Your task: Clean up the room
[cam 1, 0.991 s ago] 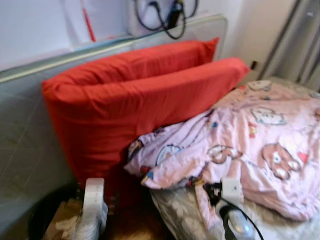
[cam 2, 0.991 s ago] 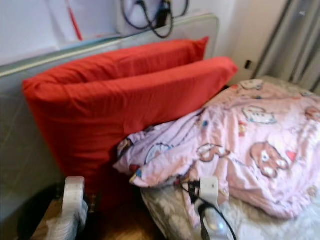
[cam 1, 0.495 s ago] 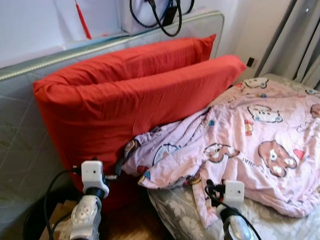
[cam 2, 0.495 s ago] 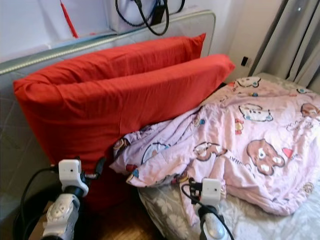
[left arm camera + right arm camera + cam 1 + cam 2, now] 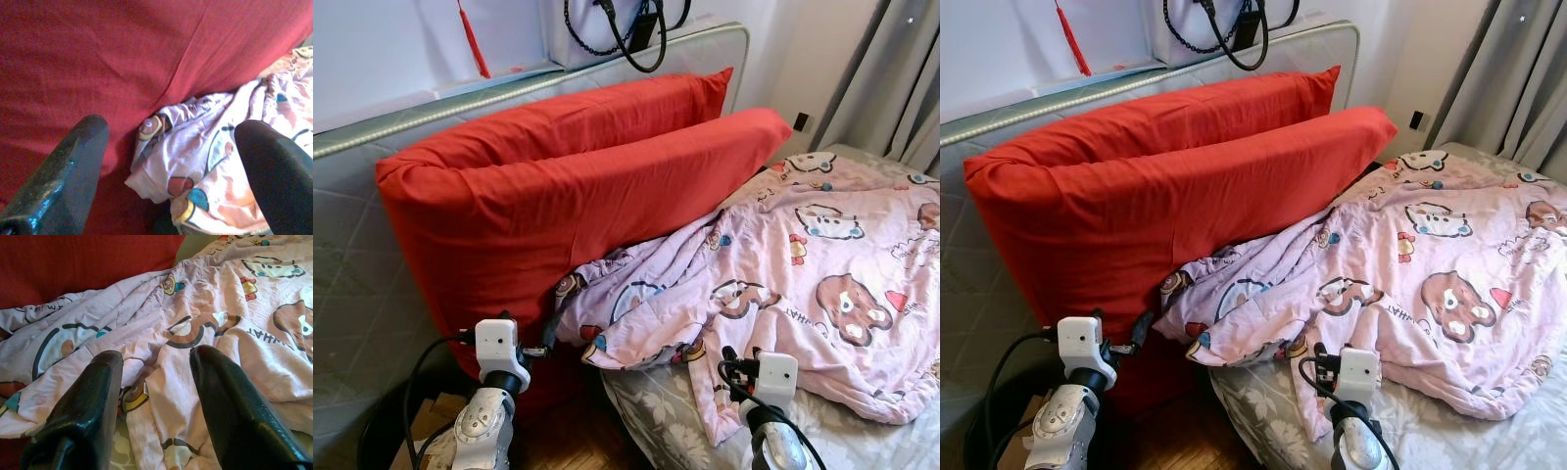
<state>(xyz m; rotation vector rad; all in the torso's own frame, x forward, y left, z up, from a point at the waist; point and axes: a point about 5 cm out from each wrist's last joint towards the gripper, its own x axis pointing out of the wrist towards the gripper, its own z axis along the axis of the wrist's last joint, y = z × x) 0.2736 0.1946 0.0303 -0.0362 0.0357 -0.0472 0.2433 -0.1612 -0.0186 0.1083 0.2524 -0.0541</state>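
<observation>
One big red cushion (image 5: 568,196), folded double, leans on edge against the grey headboard. A pink cartoon-print blanket (image 5: 803,274) lies rumpled over the bed, its bunched corner (image 5: 195,161) tucked against the foot of the cushion. My left gripper (image 5: 171,161) is open, low at the left, its fingers (image 5: 546,335) pointing at the blanket corner under the cushion. My right gripper (image 5: 156,382) is open too, just above the blanket's near hem, with its fingers (image 5: 729,364) close to the cloth. Neither gripper holds anything.
A grey quilted headboard (image 5: 372,255) stands behind the cushion, with black cables (image 5: 626,34) hanging above it. Grey curtains (image 5: 901,78) are at the right. The bed's floral sheet (image 5: 651,401) shows below the blanket. A cardboard box (image 5: 426,421) sits on the wooden floor (image 5: 578,441).
The picture has sharpened and shifted a little as the camera moved. My left arm has come up, bringing its wrist and fingers to the cushion's foot. The right arm has barely moved.
</observation>
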